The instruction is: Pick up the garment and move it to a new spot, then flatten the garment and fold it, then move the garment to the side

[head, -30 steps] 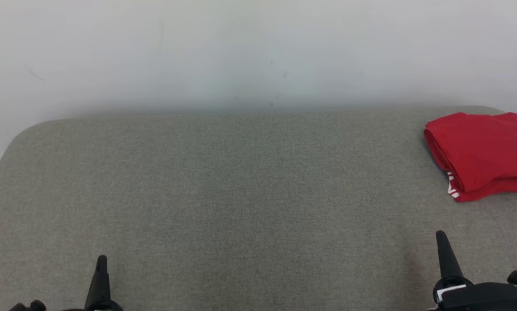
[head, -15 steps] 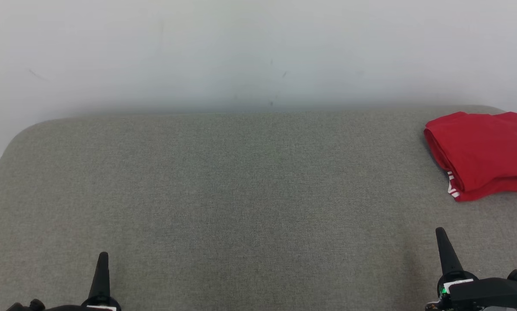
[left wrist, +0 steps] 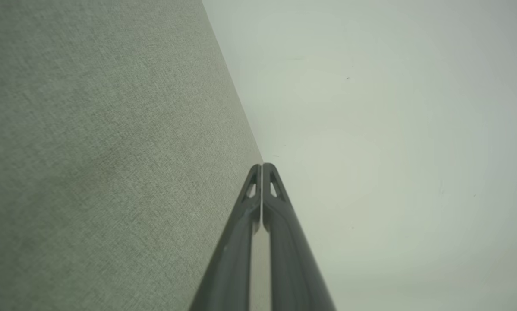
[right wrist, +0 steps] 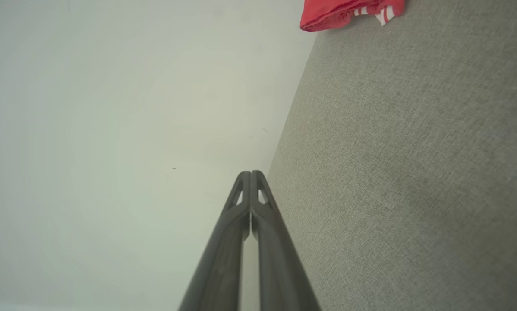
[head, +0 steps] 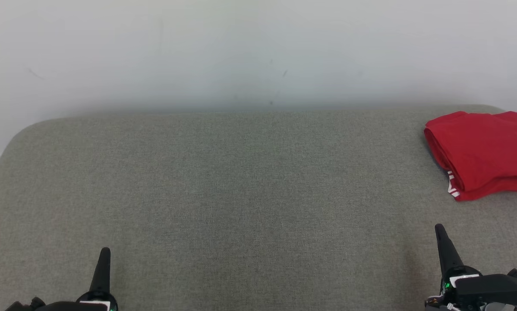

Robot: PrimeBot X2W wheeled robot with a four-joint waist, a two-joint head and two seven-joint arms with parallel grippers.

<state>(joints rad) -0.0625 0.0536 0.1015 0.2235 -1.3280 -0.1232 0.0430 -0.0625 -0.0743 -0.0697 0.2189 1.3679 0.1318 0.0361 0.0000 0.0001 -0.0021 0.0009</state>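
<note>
The garment (head: 483, 151) is red with small white stripes at one corner and lies folded into a compact square at the far right of the grey fabric surface (head: 241, 194). The right wrist view catches the garment (right wrist: 349, 11) at its top edge. At the lower left, my left gripper (head: 105, 251) is shut with nothing in it, far from the garment. My right gripper (head: 439, 228) is shut and empty at the lower right, a good way in front of the garment. The wrist views show the left gripper (left wrist: 262, 166) and right gripper (right wrist: 250, 174) with fingertips pressed together.
A plain white wall (head: 258, 52) rises right behind the surface's back edge. The surface's far left corner (head: 21, 134) is rounded, with a strip of floor and baseboard beside it.
Both grippers have crept slightly forward over the surface, staying shut. The garment has not moved.
</note>
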